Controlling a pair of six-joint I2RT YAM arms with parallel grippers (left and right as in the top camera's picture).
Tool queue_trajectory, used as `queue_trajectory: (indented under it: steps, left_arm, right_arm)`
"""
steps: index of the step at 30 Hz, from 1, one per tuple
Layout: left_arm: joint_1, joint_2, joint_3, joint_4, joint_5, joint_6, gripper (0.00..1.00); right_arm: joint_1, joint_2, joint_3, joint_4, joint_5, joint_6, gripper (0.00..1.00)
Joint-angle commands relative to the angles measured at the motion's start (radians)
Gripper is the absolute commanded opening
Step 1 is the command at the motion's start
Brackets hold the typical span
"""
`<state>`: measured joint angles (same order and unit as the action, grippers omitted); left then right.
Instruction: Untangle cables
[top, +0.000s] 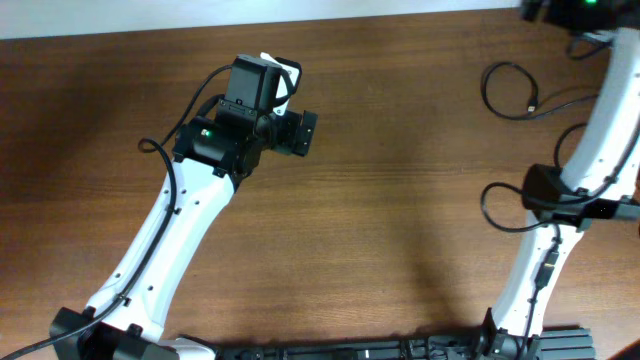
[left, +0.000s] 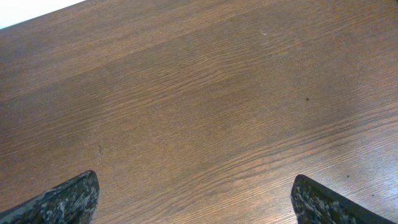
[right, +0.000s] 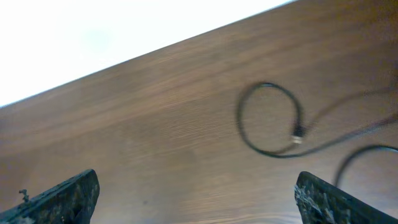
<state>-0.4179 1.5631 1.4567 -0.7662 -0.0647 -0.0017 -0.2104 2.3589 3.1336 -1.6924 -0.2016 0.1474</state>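
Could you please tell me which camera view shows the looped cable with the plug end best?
The right wrist view: the looped cable appears largest, its plug end visible, though slightly blurred. Overhead shows it small, near the right arm; left wrist shows only table.

the counter (top: 400, 200) is brown wood with fine lengthwise grain, smooth, with a soft satin sheen. the cables (right: 267, 84) have a thin black sheath, smooth and plastic-looking. the fingers (left: 62, 202) of the left gripper (left: 196, 208) look dark, speckled and rough. the left arm (top: 180, 230) wears smooth white plastic shells; its joint housings are matt black.
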Motion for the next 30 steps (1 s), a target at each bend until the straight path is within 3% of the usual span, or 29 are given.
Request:
queue_trajectory:
  steps: [1, 11, 30]
  left_arm:
    - [0.002, -0.023, 0.004, 0.001, -0.011, -0.013, 0.99]
    - [0.002, -0.023, 0.004, 0.001, -0.011, -0.013, 0.99]
    - [0.002, -0.023, 0.004, -0.006, -0.011, -0.013, 0.99]
  right_arm:
    - [0.101, -0.017, 0.008, -0.006, -0.008, -0.02, 0.99]
    - [0.264, -0.016, 0.008, -0.006, -0.005, -0.02, 0.99]
    - [0.269, -0.015, 0.008, -0.006, -0.005, -0.02, 0.99]
